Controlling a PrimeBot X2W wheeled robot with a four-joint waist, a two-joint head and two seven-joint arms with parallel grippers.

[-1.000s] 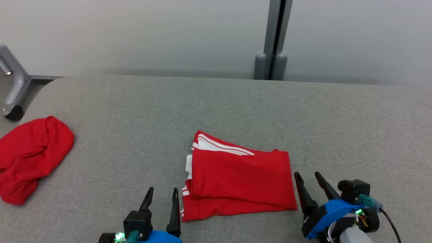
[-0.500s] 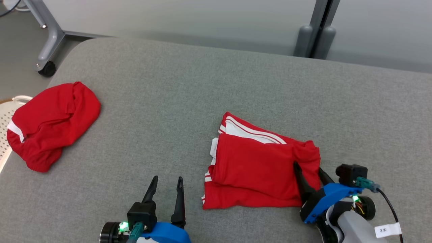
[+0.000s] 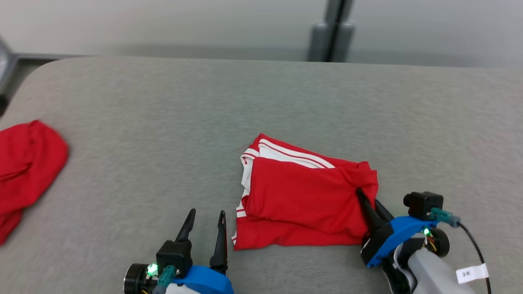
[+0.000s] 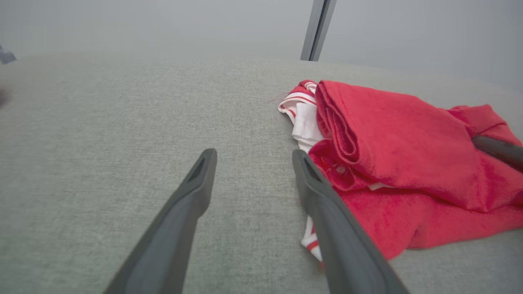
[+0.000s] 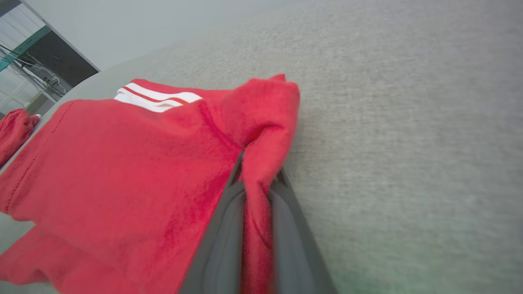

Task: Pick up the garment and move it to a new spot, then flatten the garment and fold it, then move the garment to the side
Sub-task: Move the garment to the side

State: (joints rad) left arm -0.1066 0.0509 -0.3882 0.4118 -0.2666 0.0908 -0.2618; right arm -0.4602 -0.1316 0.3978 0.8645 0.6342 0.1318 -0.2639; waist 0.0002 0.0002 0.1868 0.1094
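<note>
While pinching folded red garment [image 3: 302,196] at 3 o'clock edge via right gripper [image 3: 367,197], left gripper [image 3: 207,212] spread: likely move-aside step; next, drag sideways.

white tag [image 3: 471,273], reads 3, second mark unclear

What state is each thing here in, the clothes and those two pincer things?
folded garment: folded, right edge bunched up
second red garment: crumpled heap, far left
left pincer: open, holding nothing
right pincer: shut on the folded garment's right edge
</note>
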